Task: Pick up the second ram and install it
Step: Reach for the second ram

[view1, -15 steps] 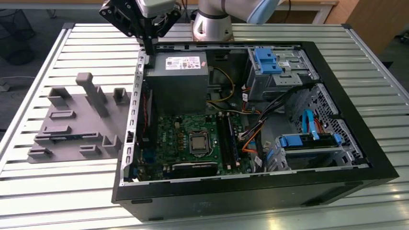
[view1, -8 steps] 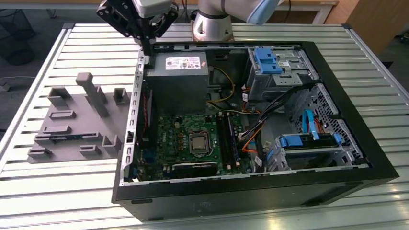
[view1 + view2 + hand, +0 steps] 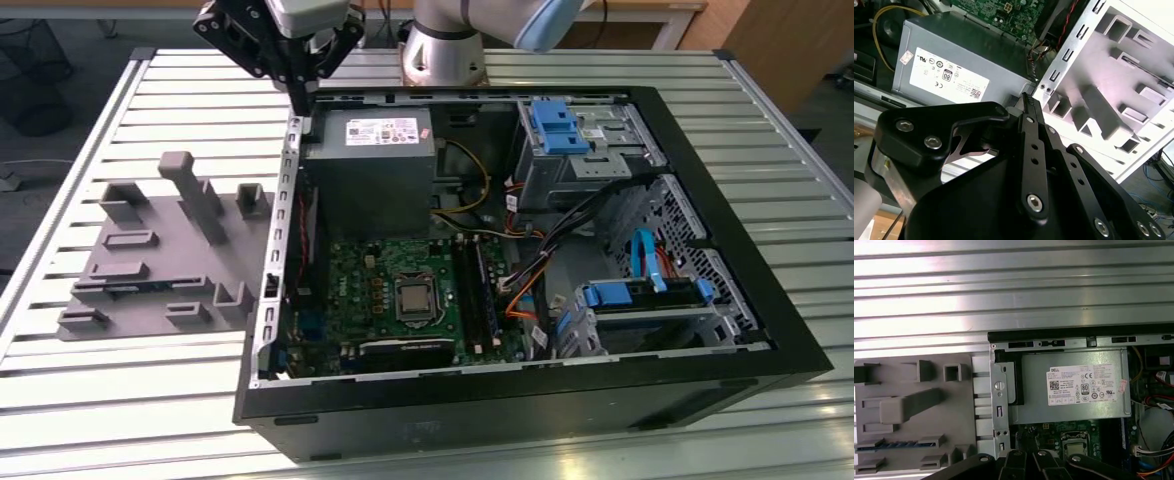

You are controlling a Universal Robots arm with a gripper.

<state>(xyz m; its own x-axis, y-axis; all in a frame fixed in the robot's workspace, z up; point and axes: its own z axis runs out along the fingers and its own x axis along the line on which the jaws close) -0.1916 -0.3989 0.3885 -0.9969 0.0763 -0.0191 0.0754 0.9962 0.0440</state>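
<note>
Ram lies in the fixture beside the case, long axis toward its wall, well apart from the closed, empty gripper above the case's corner.

The black pincer points toward the computer case's perforated metal wall, which separates the labelled grey power supply from the grey slotted fixture.

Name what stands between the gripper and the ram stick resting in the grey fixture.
In the exterior view, the grey fixture's tall upright posts stand between the gripper and the second ram.
</note>
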